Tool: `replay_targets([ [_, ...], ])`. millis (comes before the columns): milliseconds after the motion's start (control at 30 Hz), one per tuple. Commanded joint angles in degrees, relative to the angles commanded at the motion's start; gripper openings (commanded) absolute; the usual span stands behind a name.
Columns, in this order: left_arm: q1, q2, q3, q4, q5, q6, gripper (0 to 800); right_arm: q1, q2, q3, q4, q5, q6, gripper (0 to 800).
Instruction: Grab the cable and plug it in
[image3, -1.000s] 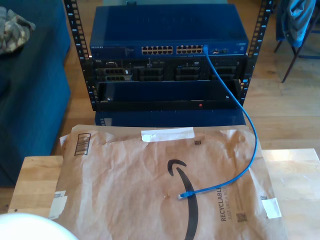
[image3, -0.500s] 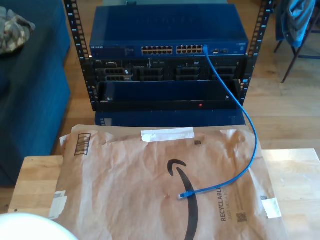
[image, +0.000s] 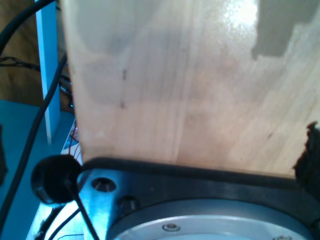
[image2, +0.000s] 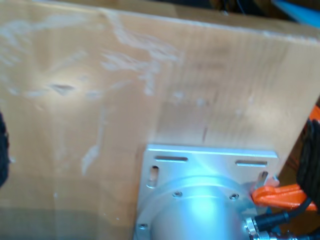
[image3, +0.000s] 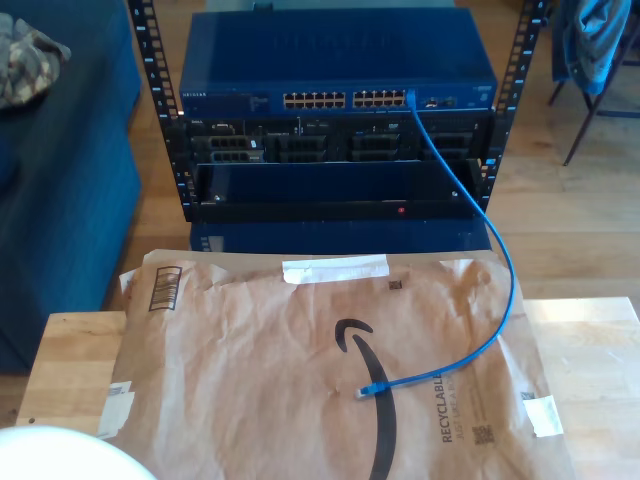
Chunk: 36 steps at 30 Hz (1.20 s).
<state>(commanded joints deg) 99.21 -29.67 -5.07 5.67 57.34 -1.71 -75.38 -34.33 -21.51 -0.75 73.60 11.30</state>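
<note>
Far on the exterior view's left, a blue sofa (image3: 60, 200) with a camouflage cloth (image3: 30, 55) on it; below that, at the bottom edge, a white rounded shape (image3: 60, 455), too cropped to name. Next, the wooden worktop (image3: 70, 370), mostly covered by a brown paper mailer (image3: 260, 370) lying flat, with a barcode label (image3: 165, 288) near its far left corner and a white tape strip (image3: 335, 268) along its far edge. Behind the worktop, on the floor, an equipment rack (image3: 150, 110) carrying a blue network switch (image3: 330, 70) with a row of ports. Blue cable (image3: 505, 290): free plug (image3: 370, 388) resting on the mailer across the printed black arrow, then running toward the exterior view's right, curving up off the worktop edge and rising to the rightmost port (image3: 410, 97) of the switch, where the other end sits plugged in. Further right, bare wood, then a chair (image3: 590, 60) on the floor. In the first wrist view, pale wood above a dark base, with a black wire (image: 30, 135) and a black knob (image: 52, 179) beside it. In the second wrist view, the same wood, a silver mounting plate (image2: 210, 165) and an orange clamp (image2: 280, 192). State of my first hand and my second hand: cannot tell apart or together; nothing touching the cable.
</note>
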Motion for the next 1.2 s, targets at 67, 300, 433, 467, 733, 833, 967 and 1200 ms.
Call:
replay_targets([
  [67, 0.0, 0.0, 0.0, 0.0, -0.09, 0.0, 800, -0.44, 0.0, 1.23, -0.09, -0.35, -0.35, 797],
  [300, 0.0, 0.0, 0.0, 0.0, 0.0, 0.0, 800, -3.96, 0.0, 5.36, 0.0, -1.41, -0.35, 797],
  [433, 0.0, 0.0, 0.0, 0.0, 0.0, 0.0, 800, -4.92, -0.09, 5.71, -0.26, -1.41, -0.35, 796],
  [467, 0.0, 0.0, 0.0, 0.0, 0.0, 0.0, 800, -5.8, 0.0, 6.07, -0.79, -1.41, -0.44, 796],
  [733, 0.0, 0.0, 0.0, 0.0, 0.0, 0.0, 800, -9.14, -0.62, 8.7, -2.73, -1.41, -0.35, 797],
  [833, 0.0, 0.0, 0.0, 0.0, -0.09, 0.0, 800, -9.32, -2.46, 9.85, -2.64, -1.49, -0.35, 797],
  [967, 0.0, 0.0, 0.0, 0.0, 0.0, 0.0, 800, -9.32, -2.64, 9.93, -2.55, -1.58, -0.26, 797],
  [1200, 0.0, 0.0, 0.0, 0.0, -0.09, 0.0, 800, -9.76, -6.77, 14.33, -2.46, -9.14, 0.0, 796],
])
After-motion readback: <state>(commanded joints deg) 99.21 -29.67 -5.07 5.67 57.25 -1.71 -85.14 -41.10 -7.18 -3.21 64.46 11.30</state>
